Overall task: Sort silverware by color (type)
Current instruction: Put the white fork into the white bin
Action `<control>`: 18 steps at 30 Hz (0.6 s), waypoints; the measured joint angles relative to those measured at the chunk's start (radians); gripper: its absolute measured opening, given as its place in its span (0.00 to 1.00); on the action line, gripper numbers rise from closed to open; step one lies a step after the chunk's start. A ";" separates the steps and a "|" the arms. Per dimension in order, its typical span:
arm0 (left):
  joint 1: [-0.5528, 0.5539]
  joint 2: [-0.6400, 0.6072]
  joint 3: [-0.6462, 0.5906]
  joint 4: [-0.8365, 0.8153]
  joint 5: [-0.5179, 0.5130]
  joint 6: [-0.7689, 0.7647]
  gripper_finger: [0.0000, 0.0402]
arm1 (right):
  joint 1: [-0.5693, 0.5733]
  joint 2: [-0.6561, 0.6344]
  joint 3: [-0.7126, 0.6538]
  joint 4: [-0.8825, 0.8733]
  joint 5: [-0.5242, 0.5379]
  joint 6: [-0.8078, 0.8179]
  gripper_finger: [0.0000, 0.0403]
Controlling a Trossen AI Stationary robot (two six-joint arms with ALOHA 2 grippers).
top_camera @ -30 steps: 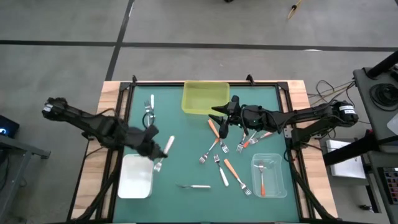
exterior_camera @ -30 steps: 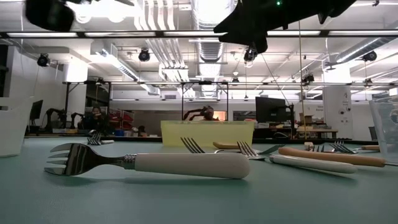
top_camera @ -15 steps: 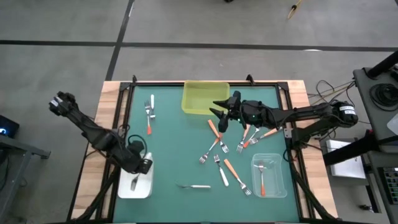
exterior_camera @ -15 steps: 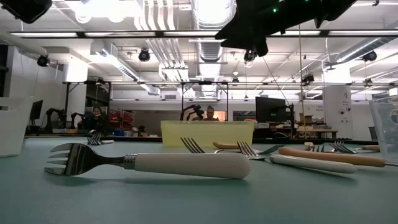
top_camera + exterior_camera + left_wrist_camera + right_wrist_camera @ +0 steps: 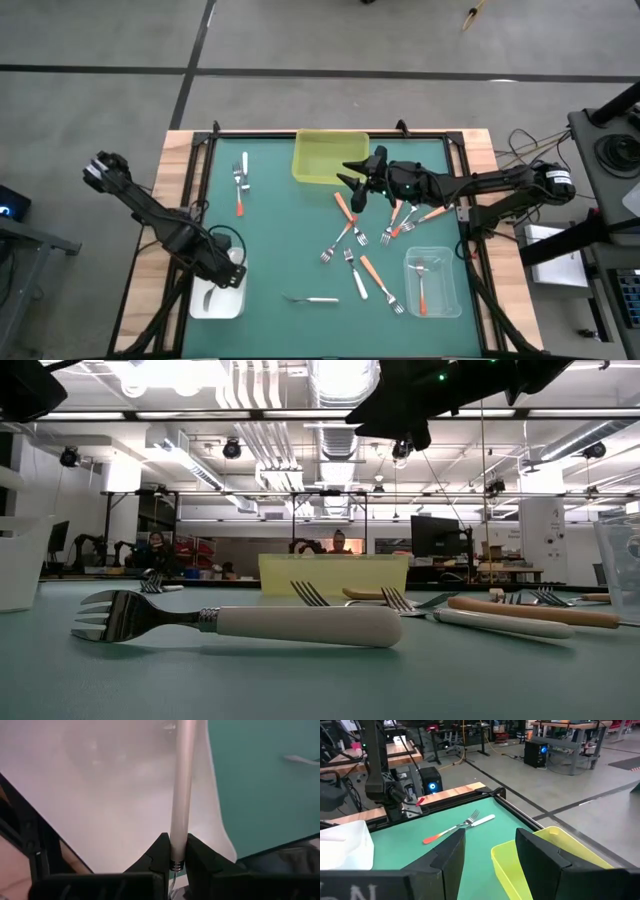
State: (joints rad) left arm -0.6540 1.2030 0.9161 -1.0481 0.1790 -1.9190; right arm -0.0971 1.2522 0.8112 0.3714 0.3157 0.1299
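Looking at my feeds: the green-topped surface has a wooden border with black rails. There's open green down the middle-left, between the two forks near the far-left corner and the pile on the right, so decent room to move there.

Left pincer is down over the white rectangular plastic bin at the near-left edge. It's clamped nearly closed on a white-handled metal fork; in the left wrist view the handle runs straight out from between the fingers over the bin's white floor. Whether the fork touches the bin I honestly can't tell.

Right pincer hangs with its jaws partly open and nothing in them, just beside the yellow-green translucent tray at the far edge.

The loose orange- and white-handled forks are scattered right of centre. One white-handled fork lies alone near the front edge, and a red-orange one sits in the clear plastic container at near right.
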 joint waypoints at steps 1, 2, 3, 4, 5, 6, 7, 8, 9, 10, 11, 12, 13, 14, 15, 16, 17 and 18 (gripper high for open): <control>0.000 0.008 0.000 0.000 0.006 0.001 0.05 | 0.000 0.000 0.000 0.000 0.000 0.000 0.41; 0.000 0.016 0.000 0.000 0.010 0.006 0.05 | 0.000 0.000 0.000 0.000 0.000 0.000 0.41; 0.000 0.024 0.000 0.000 0.012 0.013 0.05 | 0.000 0.000 0.000 0.000 0.000 0.000 0.41; 0.000 0.032 0.000 0.000 0.012 0.018 0.05 | 0.000 0.000 0.000 0.000 0.000 0.000 0.41; 0.000 0.039 0.000 0.000 0.011 0.025 0.05 | 0.000 0.000 0.000 0.000 0.000 0.000 0.41; 0.000 0.046 0.000 0.000 0.001 0.027 0.05 | 0.000 0.000 0.000 0.000 0.000 0.000 0.41; 0.000 0.051 0.000 0.002 -0.008 0.033 0.05 | 0.000 0.000 0.000 0.000 0.000 0.000 0.41; 0.000 0.055 -0.002 0.004 -0.014 0.038 0.05 | 0.000 0.000 0.000 0.000 0.000 0.000 0.41; 0.000 0.058 -0.002 0.004 -0.015 0.042 0.05 | 0.000 0.000 0.000 -0.001 0.000 0.000 0.41; 0.000 0.061 -0.004 0.005 -0.016 0.044 0.05 | 0.000 0.000 0.000 -0.001 0.000 0.000 0.41; 0.000 0.062 -0.006 0.006 -0.016 0.045 0.05 | 0.000 0.000 0.000 -0.001 0.000 -0.001 0.41; 0.000 0.062 -0.010 0.007 -0.016 0.045 0.05 | 0.000 0.000 0.000 -0.001 0.000 -0.002 0.41; 0.000 0.062 -0.014 0.007 -0.016 0.045 0.05 | 0.000 0.000 0.000 -0.001 0.000 -0.003 0.41; 0.000 0.061 -0.019 0.008 -0.015 0.047 0.05 | 0.000 0.000 0.000 -0.001 0.000 -0.003 0.41; 0.000 0.060 -0.025 0.008 -0.012 0.047 0.05 | 0.000 0.000 0.000 -0.001 0.000 -0.004 0.41; 0.000 0.059 -0.031 0.008 -0.012 0.047 0.05 | 0.000 0.000 0.000 -0.001 0.000 -0.004 0.41; 0.000 0.059 -0.037 0.010 -0.011 0.047 0.05 | 0.000 0.000 0.000 -0.002 0.000 -0.006 0.41; 0.000 0.058 -0.045 0.016 -0.010 0.048 0.05 | 0.000 0.000 0.000 -0.002 0.000 -0.011 0.41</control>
State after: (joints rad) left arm -0.6540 1.2614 0.8711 -1.0317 0.1691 -1.8714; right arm -0.0971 1.2526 0.8112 0.3696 0.3153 0.1190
